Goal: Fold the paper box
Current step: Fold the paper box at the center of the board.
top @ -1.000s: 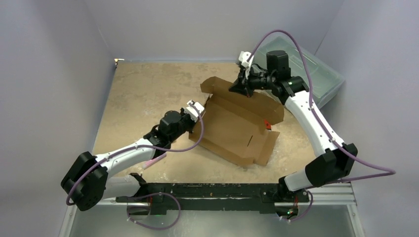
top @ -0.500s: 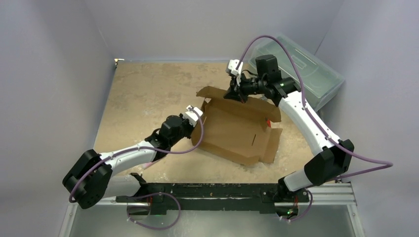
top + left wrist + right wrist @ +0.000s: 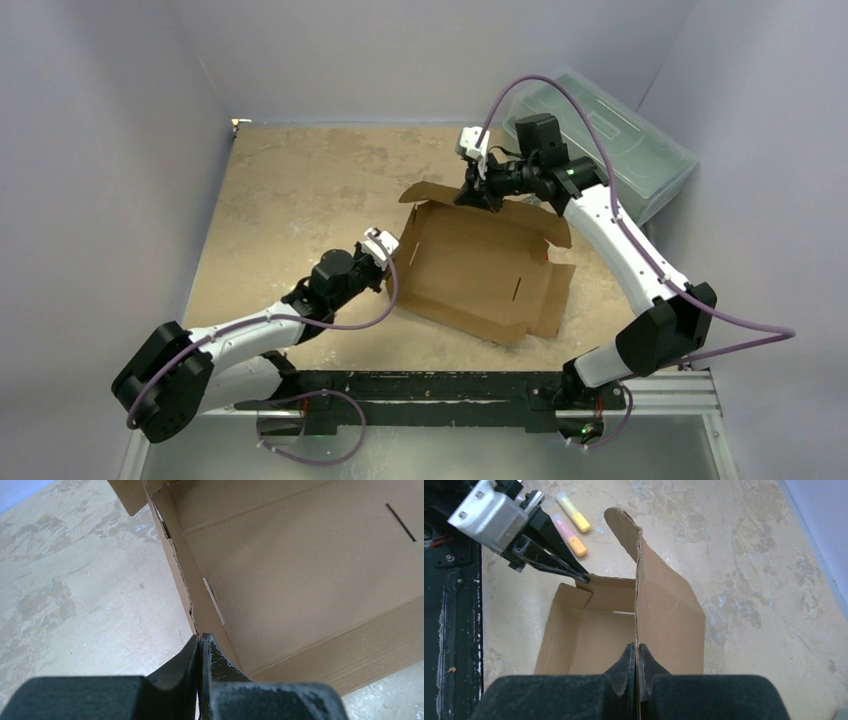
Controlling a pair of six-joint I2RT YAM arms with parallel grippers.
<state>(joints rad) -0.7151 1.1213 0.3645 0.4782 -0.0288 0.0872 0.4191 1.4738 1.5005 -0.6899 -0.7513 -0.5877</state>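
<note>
**Both grippers pinch the box walls**

The paper box (image 3: 470, 270) lies open on the table (image 3: 290, 190) (slightly toward 3 o'clock). The left gripper (image 3: 200, 642) is clamped on its 9 o'clock wall. The right gripper (image 3: 636, 652) is clamped on the upright 12 o'clock flap. A plastic toolbox (image 3: 640, 150) sits at 2 o'clock.

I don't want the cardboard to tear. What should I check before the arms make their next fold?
1. Left end effector shut on the paper box side wall: ok.
2. Right end effector shut on the far wall: ok.
3. Far wall raised: ok.
4. Slot filled by a tab: not ok, empty.
5. Highlighters apart from the paper box: ok.
6. Cardboard strain at the pinches: cannot tell.
</note>
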